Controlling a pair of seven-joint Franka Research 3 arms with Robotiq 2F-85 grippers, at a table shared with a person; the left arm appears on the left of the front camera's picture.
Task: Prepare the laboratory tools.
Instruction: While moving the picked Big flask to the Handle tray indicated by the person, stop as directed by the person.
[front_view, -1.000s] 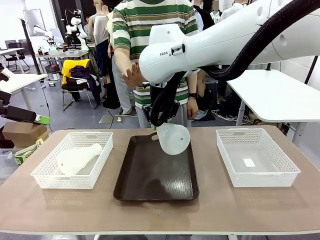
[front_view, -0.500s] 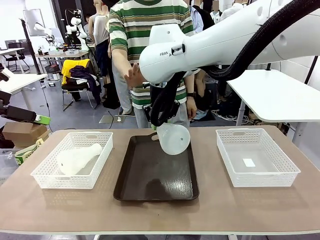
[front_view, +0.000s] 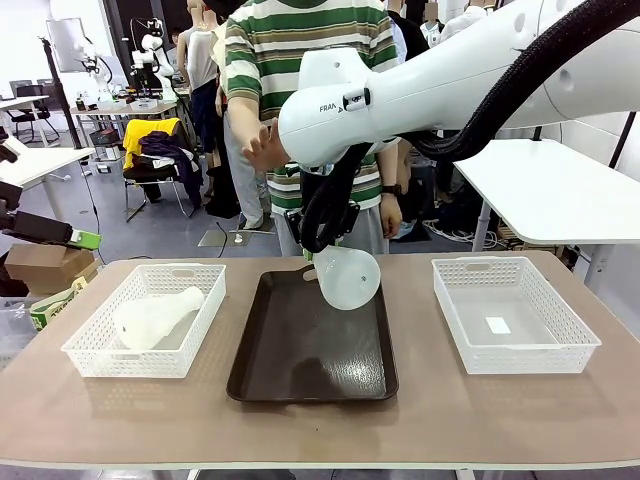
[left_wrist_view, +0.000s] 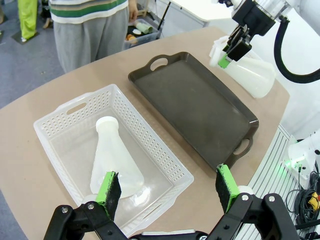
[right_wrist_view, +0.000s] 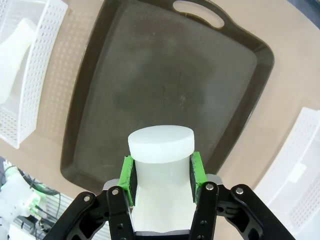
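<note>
One frosted-white flask (front_view: 347, 278) hangs tilted over the far part of the dark brown tray (front_view: 310, 350). My right gripper (front_view: 313, 250) is shut on its neck. In the right wrist view the green pads (right_wrist_view: 129, 175) clamp the capped neck (right_wrist_view: 161, 150) above the tray (right_wrist_view: 150, 75). A second flask (front_view: 155, 318) lies on its side in the left white basket (front_view: 205, 325). My left gripper (left_wrist_view: 167, 189) hovers open up and to the left of that basket (left_wrist_view: 165, 160), its fingers (left_wrist_view: 109, 187) spread. The left wrist view also shows the right gripper (left_wrist_view: 227, 52) with its flask (left_wrist_view: 252, 77).
An empty white basket (front_view: 545, 345) stands at the right of the table. A person in a striped shirt (front_view: 300, 60) stands at the far edge behind the tray, one hand (front_view: 262, 148) raised beside my right arm. Bare tabletop lies in front of the tray.
The person behind the table has shifted slightly and moved the raised hand. Both arms and the held flask stay where they were.
</note>
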